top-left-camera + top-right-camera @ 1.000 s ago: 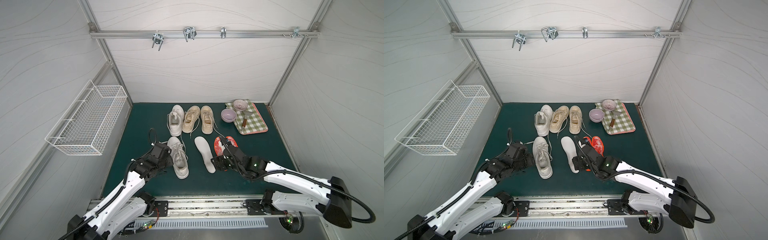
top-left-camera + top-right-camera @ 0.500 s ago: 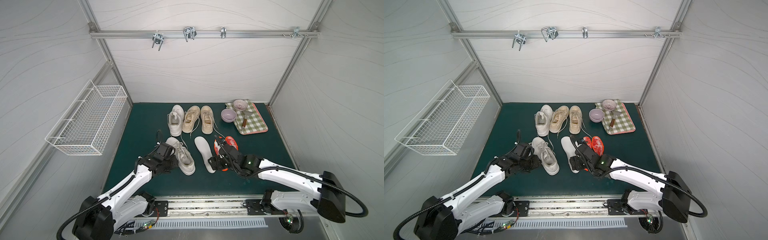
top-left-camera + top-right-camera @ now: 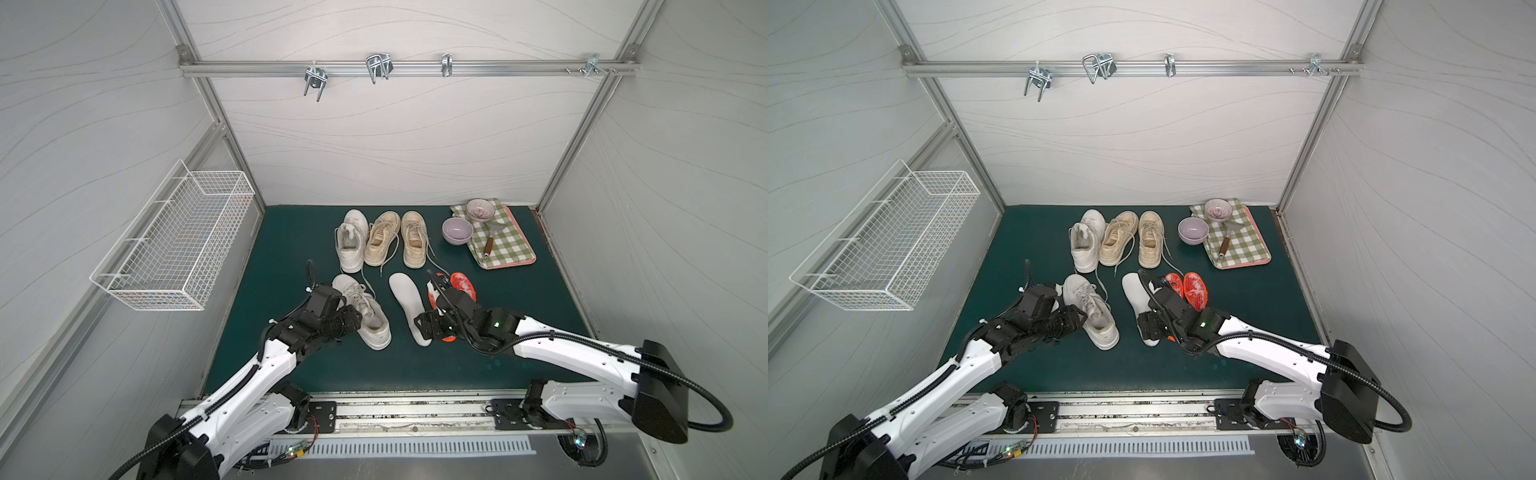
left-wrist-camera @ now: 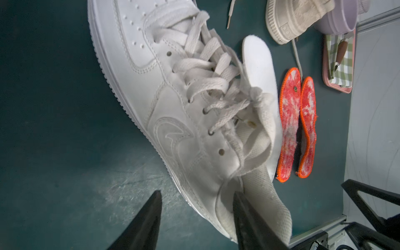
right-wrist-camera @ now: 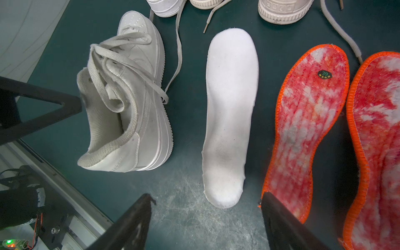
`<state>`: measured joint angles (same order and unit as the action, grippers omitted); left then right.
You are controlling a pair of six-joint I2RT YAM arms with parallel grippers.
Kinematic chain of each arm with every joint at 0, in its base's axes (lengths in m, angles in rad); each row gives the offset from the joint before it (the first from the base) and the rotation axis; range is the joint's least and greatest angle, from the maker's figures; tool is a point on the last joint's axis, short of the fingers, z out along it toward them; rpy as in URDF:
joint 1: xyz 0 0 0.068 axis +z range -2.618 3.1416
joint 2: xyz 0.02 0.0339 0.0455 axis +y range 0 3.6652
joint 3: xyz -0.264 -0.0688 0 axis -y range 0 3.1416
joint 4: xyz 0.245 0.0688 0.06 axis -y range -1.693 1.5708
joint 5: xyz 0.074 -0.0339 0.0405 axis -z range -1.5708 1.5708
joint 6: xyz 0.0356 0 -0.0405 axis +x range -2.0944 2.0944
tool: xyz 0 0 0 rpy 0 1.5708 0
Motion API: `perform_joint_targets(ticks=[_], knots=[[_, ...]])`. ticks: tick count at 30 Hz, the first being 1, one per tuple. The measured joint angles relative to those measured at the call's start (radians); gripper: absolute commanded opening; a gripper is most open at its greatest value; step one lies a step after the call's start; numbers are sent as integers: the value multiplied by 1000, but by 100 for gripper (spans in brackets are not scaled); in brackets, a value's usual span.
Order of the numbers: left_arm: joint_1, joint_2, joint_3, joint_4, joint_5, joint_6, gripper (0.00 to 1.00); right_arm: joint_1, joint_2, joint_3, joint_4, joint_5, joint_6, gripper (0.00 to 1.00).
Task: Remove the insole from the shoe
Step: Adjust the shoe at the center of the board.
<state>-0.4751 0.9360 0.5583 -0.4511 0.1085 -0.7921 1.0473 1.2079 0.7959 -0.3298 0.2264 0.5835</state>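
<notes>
Just ahead of empty, gaping right pincer [image 5: 205,195]: white insole [image 5: 231,97], flat beside shoe [image 5: 138,97].

"39" on dark oval sticker [image 5: 324,74], red insole [image 5: 303,134]

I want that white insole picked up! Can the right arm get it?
Probably yes. The right arm hangs close over the flat white fabric insole, whose heel end shows between its open jaws, with nothing on top. The neighbouring red fuzzy insole with orange edging lies close to one jaw.
</notes>
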Motion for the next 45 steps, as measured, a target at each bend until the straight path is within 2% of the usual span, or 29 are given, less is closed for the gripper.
perform_joint_targets(ticks=[3, 7, 13, 20, 26, 31, 38, 45], knots=[[-6, 49, 0, 20, 7, 0, 55, 0, 0, 0, 0, 0, 1, 82], [-10, 118, 4, 26, 6, 17, 46, 0, 0, 0, 0, 0, 3, 82], [-18, 186, 66, -14, -10, 79, 26, 0, 1, 0, 0, 0, 3, 81], [-22, 103, 63, -137, -97, 122, 0, 0, 31, 1, 27, -12, 14, 81], [-108, 35, 62, -267, -154, 142, 0, 3, 89, 25, 66, -58, 13, 79], [-161, 19, 62, -301, -161, 156, 0, 6, 124, 46, 124, -126, 9, 74], [-238, 26, 62, -287, -145, 187, 0, 28, 195, 90, 200, -233, -15, 59], [-273, 40, 62, -256, -127, 220, 0, 70, 270, 147, 226, -302, -35, 41]])
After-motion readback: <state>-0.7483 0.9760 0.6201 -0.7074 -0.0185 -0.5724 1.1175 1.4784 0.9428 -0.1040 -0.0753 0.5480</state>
